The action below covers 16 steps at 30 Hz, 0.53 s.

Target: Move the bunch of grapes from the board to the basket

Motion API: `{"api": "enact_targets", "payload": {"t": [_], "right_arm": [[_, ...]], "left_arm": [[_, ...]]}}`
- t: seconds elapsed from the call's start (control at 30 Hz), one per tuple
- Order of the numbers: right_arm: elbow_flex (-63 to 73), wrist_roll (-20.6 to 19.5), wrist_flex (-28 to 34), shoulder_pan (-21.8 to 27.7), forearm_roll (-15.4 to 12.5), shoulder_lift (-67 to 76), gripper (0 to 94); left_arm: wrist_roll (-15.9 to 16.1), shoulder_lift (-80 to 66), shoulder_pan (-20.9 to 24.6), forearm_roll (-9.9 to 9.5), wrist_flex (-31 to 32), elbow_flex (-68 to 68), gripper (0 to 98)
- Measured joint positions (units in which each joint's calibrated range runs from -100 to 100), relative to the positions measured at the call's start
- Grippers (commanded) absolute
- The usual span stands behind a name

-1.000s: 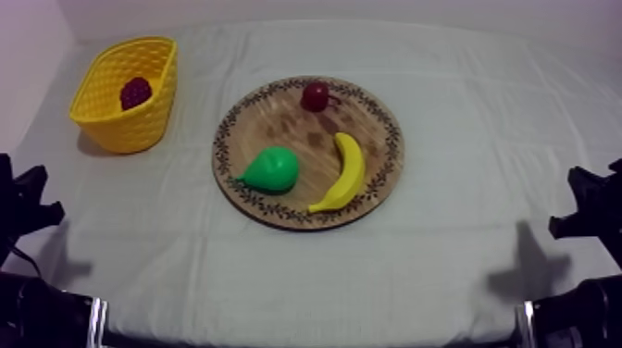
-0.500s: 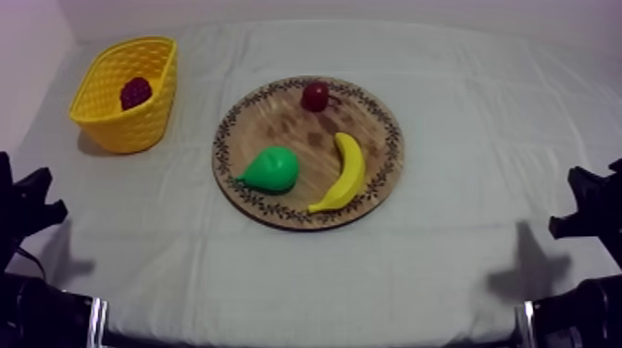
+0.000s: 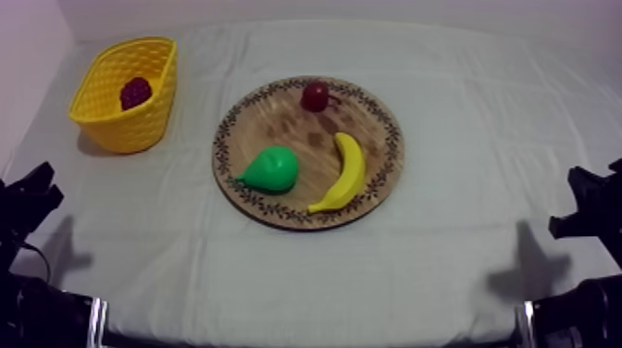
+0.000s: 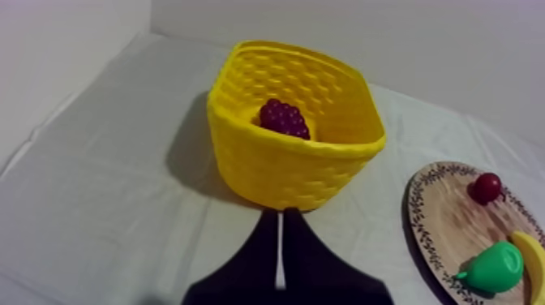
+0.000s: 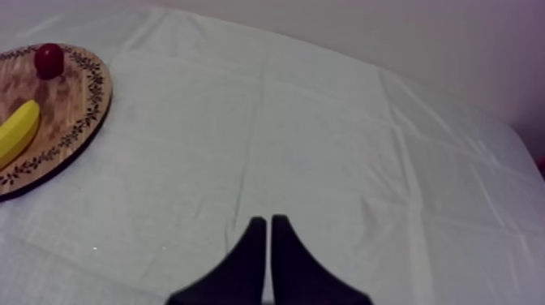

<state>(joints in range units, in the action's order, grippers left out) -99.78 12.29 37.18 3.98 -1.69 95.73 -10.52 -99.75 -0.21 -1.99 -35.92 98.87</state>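
My left gripper (image 4: 280, 212) hovers at the table's left edge, its fingers pressed together into a narrow wedge with nothing between them, pointing toward the yellow basket (image 3: 139, 128). The bunch of grapes (image 4: 283, 118) lies inside that basket, a dark purple, knobbly cluster below the rim. A strip of bare cloth (image 3: 185, 241) keeps the basket and the round wooden board (image 3: 222, 153) apart. On the board I see a green pear (image 3: 273, 169) at the near left, a banana (image 3: 345, 173) near it on the right, and a small red fruit (image 3: 316, 95) by the far rim. Right of the board the cloth runs open to the table's edge. My right gripper (image 5: 268, 219) hovers above the table there, closed on nothing.
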Motion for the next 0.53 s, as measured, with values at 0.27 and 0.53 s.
{"api": "enact_targets", "payload": {"t": [0.27,0.53], "right_arm": [[0.0,0.0,0.0,0.0,0.0,0.0,0.5],[0.0,0.0,0.0,0.0,0.0,0.0,0.5]], "left_arm": [[-0.2,0.0,-0.1,0.0,0.0,0.0,0.1],[-0.2,0.0,0.2,0.0,0.1,0.0,0.1]]}}
